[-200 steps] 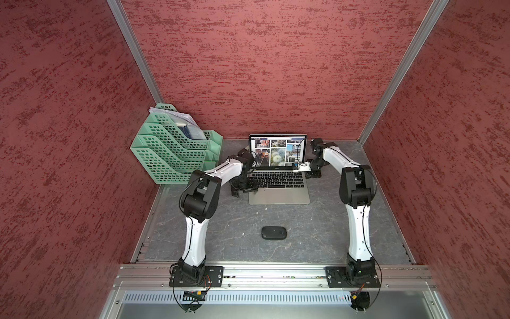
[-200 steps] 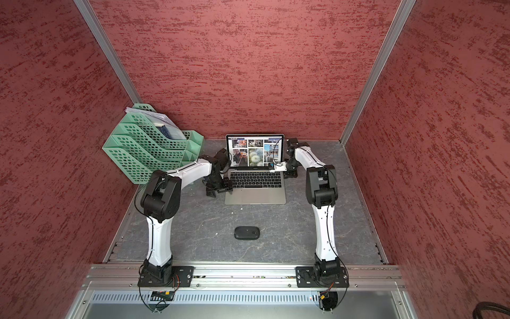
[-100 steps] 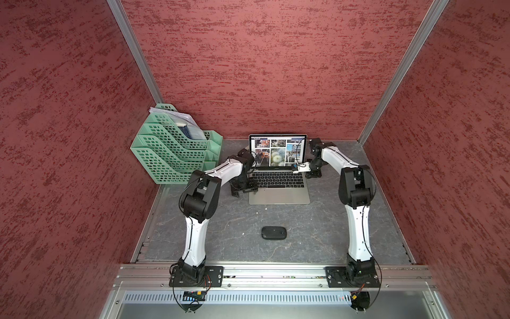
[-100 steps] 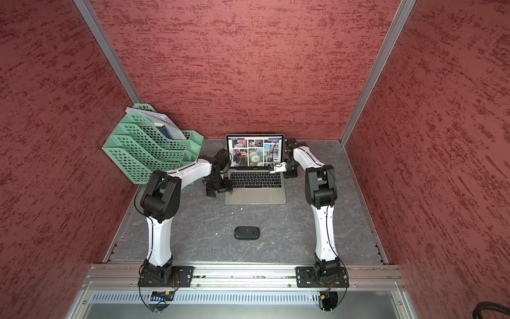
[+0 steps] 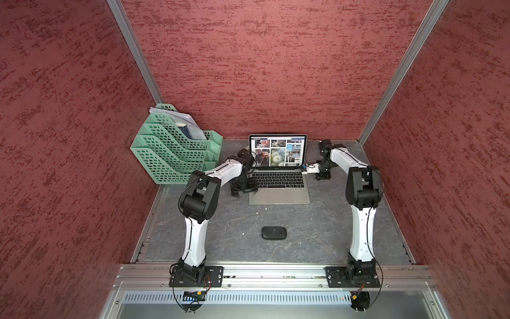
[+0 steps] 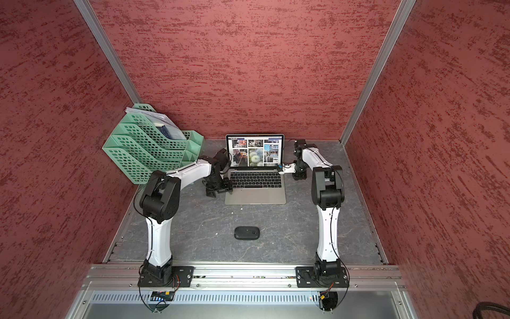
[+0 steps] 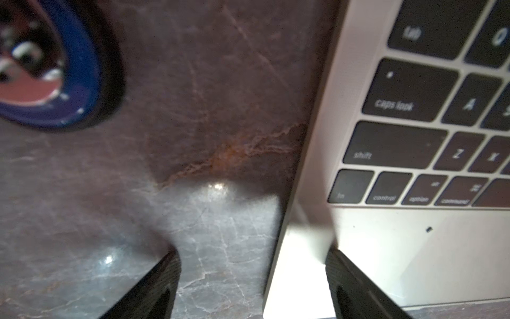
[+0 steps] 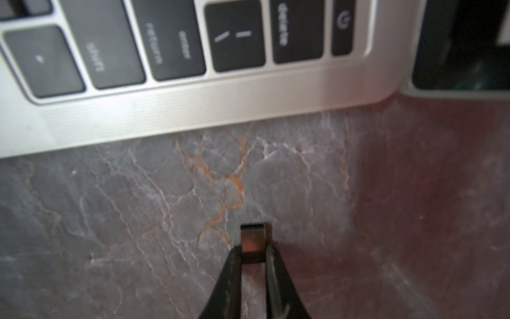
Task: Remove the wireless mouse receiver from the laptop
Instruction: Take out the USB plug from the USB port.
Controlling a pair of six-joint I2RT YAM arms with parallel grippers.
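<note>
- One laptop at the back of the table, lid up, a grid of photos on screen
- One black oval mouse lies well in front of it, and one green perforated file rack with papers stands in the back left corner
- Two arms are in: left arm and right arm, one either side of the laptop
- Right gripper: jaws narrow, pinched on the wireless mouse receiver, a single small metal-ended plug held clear of the laptop's right edge over the table
- Keys beside it read "shift", "return", "enter", "delete", plus a power symbol
- Left gripper: jaws wide, astride the laptop's front left edge, one finger over the table, the other over the palm rest
- Keys here read "tab", "caps lock", "shift", "fn", "control", "option", "command", and the letters A, Z, X
- The wording under the screen is too small to read
</note>
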